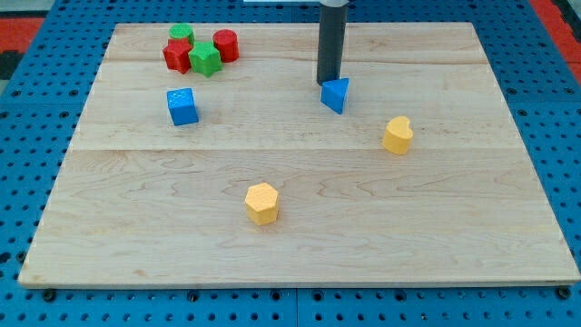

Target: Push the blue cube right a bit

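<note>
The blue cube (182, 106) sits on the wooden board (300, 245) in the view's upper left. My tip (327, 83) is far to its right, touching or nearly touching the upper-left side of a blue wedge-shaped block (336, 94) near the view's top centre. The dark rod comes straight down from the view's top edge.
A cluster at the view's top left holds a green block (181, 34), a red star-like block (177, 54), a green block (205, 58) and a red cylinder (226, 44). A yellow block (397, 134) lies at the right and a yellow hexagonal block (261, 203) at lower centre.
</note>
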Available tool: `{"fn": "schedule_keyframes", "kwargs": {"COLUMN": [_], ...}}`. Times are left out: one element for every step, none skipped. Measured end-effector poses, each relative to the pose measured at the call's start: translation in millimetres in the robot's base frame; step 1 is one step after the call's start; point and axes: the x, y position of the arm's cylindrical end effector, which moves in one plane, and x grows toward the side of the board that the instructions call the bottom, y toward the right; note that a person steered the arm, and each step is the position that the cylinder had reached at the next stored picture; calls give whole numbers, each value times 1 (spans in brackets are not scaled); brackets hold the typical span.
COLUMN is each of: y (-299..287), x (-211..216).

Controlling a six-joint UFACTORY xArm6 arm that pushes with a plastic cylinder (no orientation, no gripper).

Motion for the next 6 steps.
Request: {"fn": "schedule_keyframes", "kwargs": {"y": [-55,-136,-203,-243,-228,-144], "x": [-11,2,2,14,40,41]}}
